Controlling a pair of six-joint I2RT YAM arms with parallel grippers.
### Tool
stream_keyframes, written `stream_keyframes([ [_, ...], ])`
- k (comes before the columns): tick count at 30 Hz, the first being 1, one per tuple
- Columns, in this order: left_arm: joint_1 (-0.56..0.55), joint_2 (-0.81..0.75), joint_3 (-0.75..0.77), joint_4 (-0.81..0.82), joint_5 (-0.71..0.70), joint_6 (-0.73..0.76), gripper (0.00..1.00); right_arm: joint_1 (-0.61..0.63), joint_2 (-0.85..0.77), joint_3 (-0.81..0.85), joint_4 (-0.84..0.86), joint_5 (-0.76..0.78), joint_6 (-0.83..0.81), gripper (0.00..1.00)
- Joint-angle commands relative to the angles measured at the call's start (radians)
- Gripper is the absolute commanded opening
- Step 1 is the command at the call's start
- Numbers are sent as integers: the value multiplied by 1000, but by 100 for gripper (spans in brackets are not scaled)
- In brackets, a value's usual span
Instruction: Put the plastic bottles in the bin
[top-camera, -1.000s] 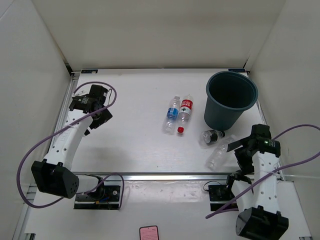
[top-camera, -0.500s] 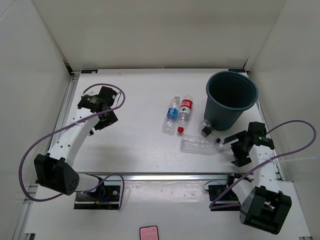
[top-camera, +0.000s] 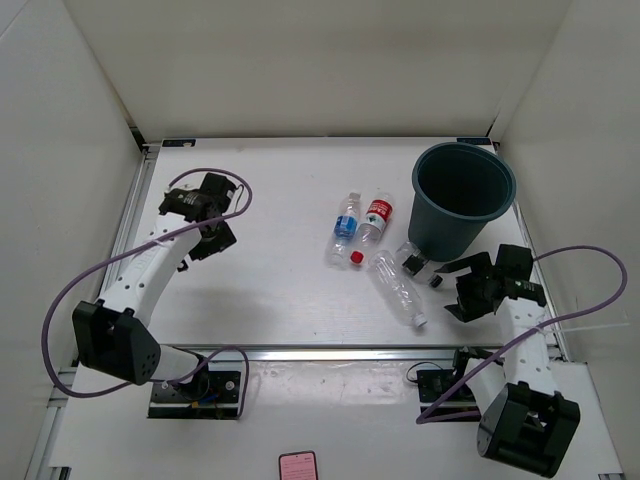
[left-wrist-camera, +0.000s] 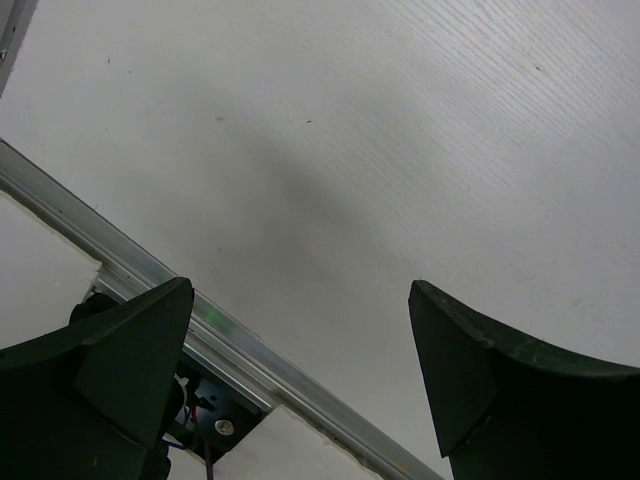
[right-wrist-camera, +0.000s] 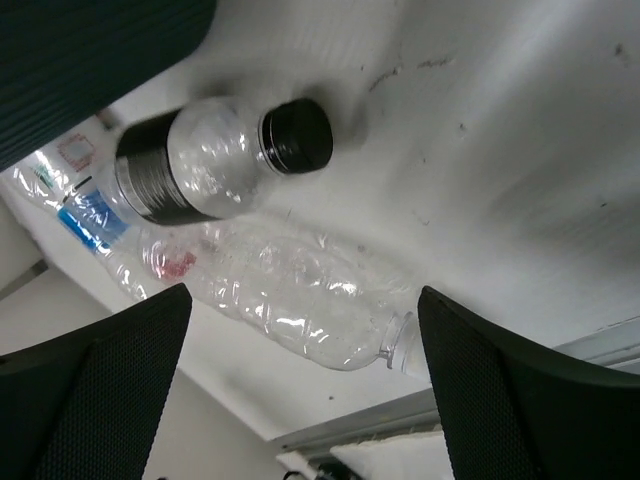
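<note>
Plastic bottles (right-wrist-camera: 300, 295): four, all lying flat on the table (top-camera: 270, 290), none in the bin (top-camera: 440, 238).

- Blue-labelled bottle (top-camera: 344, 226) and red-labelled bottle (top-camera: 372, 222): side by side at mid-table, red cap (top-camera: 356, 257) toward the near edge.
- Plain bottle (top-camera: 398, 287): diagonal just right of that pair, neck toward the near rail (top-camera: 330, 350).
- Dark-capped bottle (top-camera: 412, 258): just beside the foot of the bin and close against the plain one; contact with the bin not discernible.

One bin, upright, at the far right of the table.

Two grippers:
- Left gripper (top-camera: 205, 240): spread wide over bare table at the left, holding nothing.
- Right gripper (top-camera: 452, 290): also spread wide, gripping nothing, just right of the plain and dark-capped bottles.

White matte tabletop, plain white walls (top-camera: 300, 70) on three sides.

Blue and red label print too small to read.
</note>
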Motion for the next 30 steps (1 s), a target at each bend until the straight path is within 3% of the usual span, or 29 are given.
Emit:
stream_keyframes([
  [1,-3,-3,-8,6,-22,-1,100,14,19,-21,51,-119,73,96],
  [4,-3,-3,-28,6,-13,-1,100,40,19,-18,76,-165,96,95],
  [10,-3,-33,-77,24,15,-1,100,142,8,42,77,-105,-63,94],
  [17,-3,-67,-121,34,45,-10,100,363,-38,42,68,127,-233,92],
  [23,-21,-86,-177,53,55,-10,100,594,-197,-62,189,368,-328,94],
  [30,-44,-77,-197,44,64,-19,100,686,-260,-139,284,476,-425,99],
])
